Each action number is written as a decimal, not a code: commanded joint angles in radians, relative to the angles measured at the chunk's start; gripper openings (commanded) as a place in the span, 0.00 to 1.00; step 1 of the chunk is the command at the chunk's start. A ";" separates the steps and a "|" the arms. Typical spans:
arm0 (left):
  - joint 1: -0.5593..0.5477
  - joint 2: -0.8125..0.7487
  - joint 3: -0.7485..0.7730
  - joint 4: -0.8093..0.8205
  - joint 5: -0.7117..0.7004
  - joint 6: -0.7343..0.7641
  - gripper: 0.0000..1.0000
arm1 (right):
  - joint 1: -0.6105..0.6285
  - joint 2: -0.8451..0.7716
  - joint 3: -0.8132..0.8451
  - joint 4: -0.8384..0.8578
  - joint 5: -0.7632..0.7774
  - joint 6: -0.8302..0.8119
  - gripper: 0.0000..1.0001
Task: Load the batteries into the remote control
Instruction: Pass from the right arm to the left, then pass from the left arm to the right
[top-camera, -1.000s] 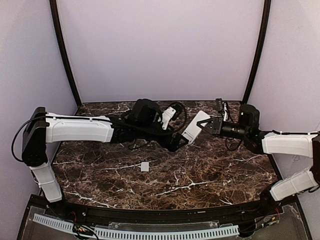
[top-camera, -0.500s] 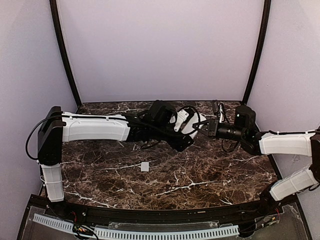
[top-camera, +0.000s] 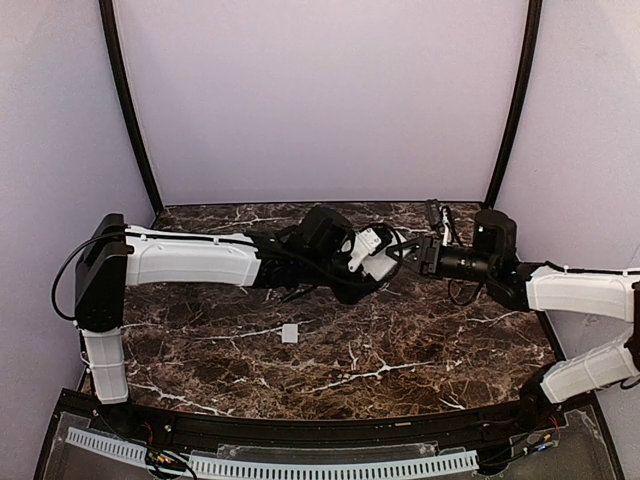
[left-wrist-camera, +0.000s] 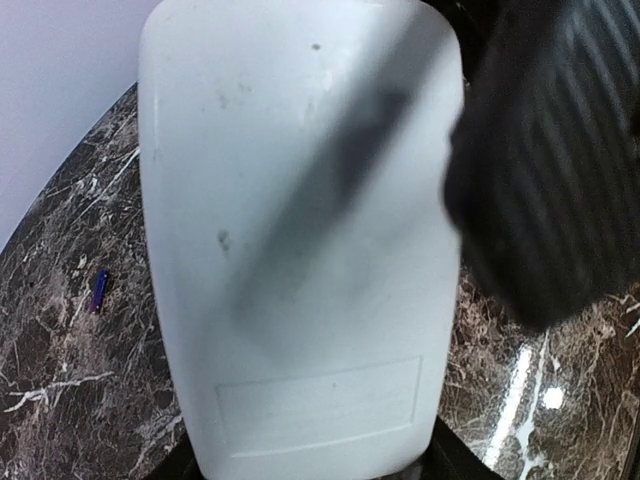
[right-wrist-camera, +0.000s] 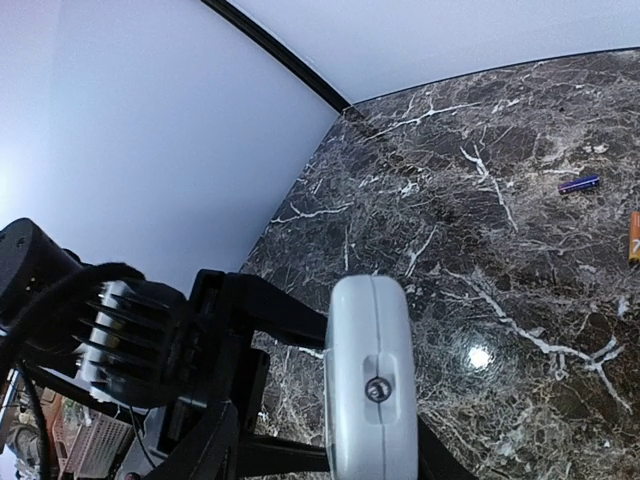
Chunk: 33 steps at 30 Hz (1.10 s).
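The left claw (top-camera: 372, 268) holds the remote (top-camera: 383, 266) aloft. The right claw (top-camera: 405, 253) straddles the remote's end, but I cannot tell whether it grips. The blue battery (right-wrist-camera: 579, 183) and orange battery (right-wrist-camera: 634, 237) lie on the worktop (right-wrist-camera: 480, 300), well apart from the remote.

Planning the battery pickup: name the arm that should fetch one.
Right, probably: the blue battery and orange battery lie in its wrist view, while the left gripper is at the remote control, suited to holding.
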 joint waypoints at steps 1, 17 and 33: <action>0.007 -0.088 -0.084 -0.007 0.057 0.199 0.25 | -0.037 -0.067 -0.004 -0.105 -0.076 -0.027 0.53; -0.004 -0.146 -0.125 -0.117 0.337 0.540 0.20 | -0.065 -0.042 0.105 -0.483 -0.408 -0.207 0.52; -0.028 -0.100 -0.060 -0.160 0.215 0.599 0.20 | 0.002 0.081 0.159 -0.621 -0.412 -0.284 0.37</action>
